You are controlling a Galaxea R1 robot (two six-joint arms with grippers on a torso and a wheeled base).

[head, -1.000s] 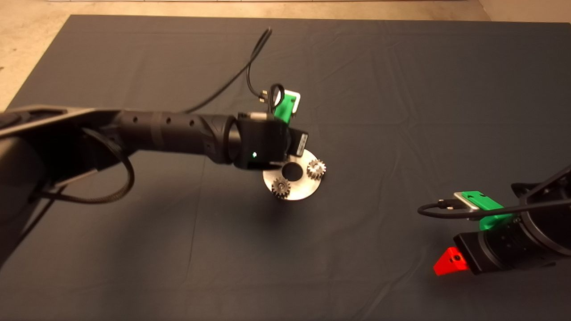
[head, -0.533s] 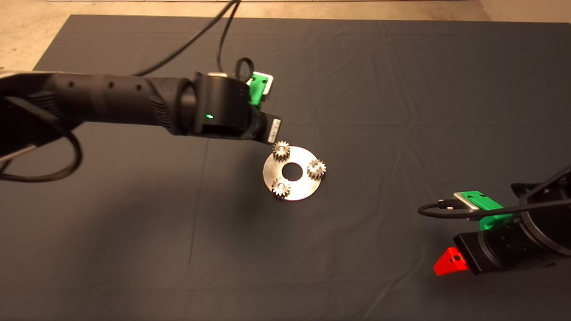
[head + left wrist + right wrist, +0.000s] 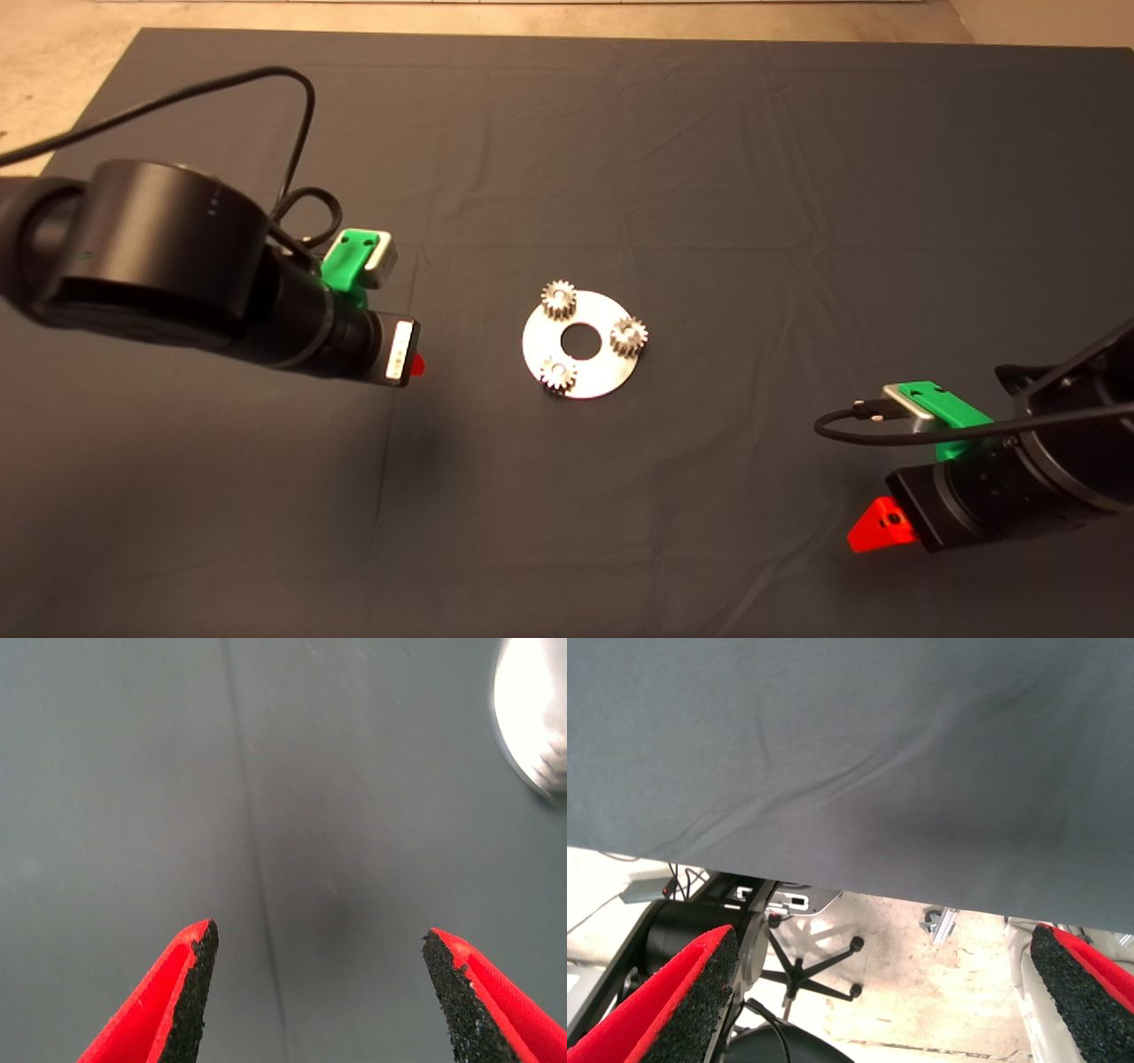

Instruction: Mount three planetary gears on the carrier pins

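Resting: toothed steel planetary gears (image 3: 559, 299) | round shiny disc (image 3: 595, 378) | creased mat (image 3: 709, 177)

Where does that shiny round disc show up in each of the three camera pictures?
Head view: disc at mat centre, three gears on it.
Left wrist view: only its bright edge shows in a corner, beyond the open fingers.
Right wrist view: not in it.
Shared landmark: the dark mat.

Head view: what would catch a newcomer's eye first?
The shiny carrier disc at mid-mat, with three planetary gears seated around its centre hole. The left hand hangs open over bare mat to its left; the right hand waits open at the lower right edge.
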